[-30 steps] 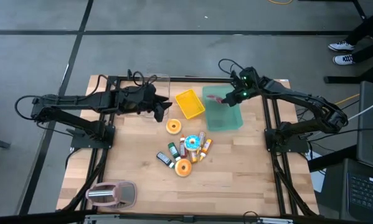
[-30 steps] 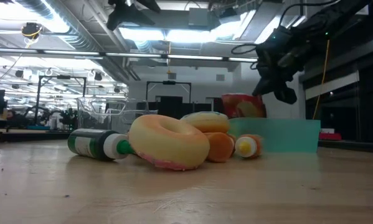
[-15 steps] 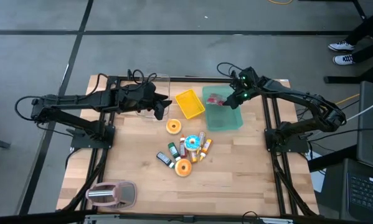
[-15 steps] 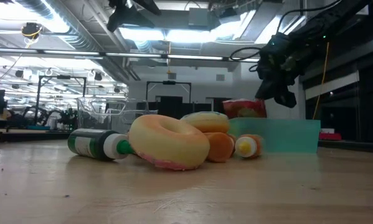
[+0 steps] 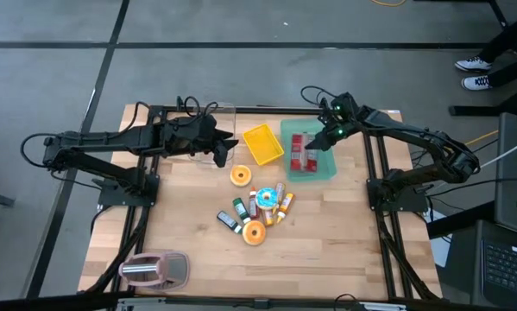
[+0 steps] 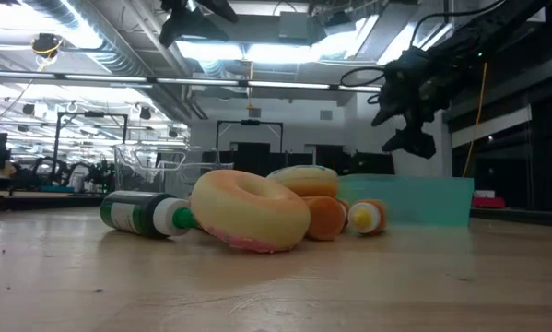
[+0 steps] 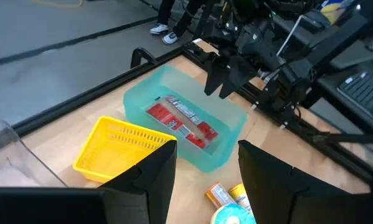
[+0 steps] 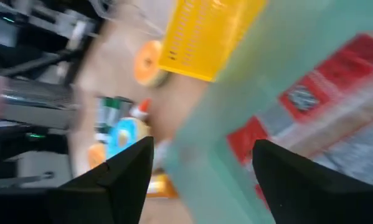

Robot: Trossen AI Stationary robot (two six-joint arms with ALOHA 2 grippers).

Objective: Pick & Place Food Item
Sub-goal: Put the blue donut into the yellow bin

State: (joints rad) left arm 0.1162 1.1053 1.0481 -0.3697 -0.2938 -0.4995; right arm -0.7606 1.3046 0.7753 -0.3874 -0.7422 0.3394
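On the wooden table (image 5: 189, 250) we list, from left to right in the high view: a pink-and-metal toaster-like appliance (image 5: 154, 269) at the near left corner; the left gripper (image 5: 220, 154), raised over the table's far left part beside a clear plastic container (image 5: 213, 121), its fingers (image 7: 150, 177) parted with nothing between them; a yellow basket (image 5: 263, 143); a single orange doughnut (image 5: 241, 175) just below the basket; and a cluster of small items at the table's middle, in which we make out a green bottle (image 6: 145, 214), a second doughnut (image 5: 255, 233) with pink icing along its lower edge, and several other small bottles with a blue-iced doughnut on top of them. Next we record the teal bin (image 5: 324, 168), touching the yellow basket's right side. Inside it lies the red snack packet (image 5: 302, 154), flat on the bin's floor. The right gripper (image 5: 324, 141) hangs just above the bin's far right part, its fingers (image 8: 130, 171) spread wide and clear of the packet. At the far right edge, on the floor beyond the table, we note a person's white shoes (image 5: 476, 72).
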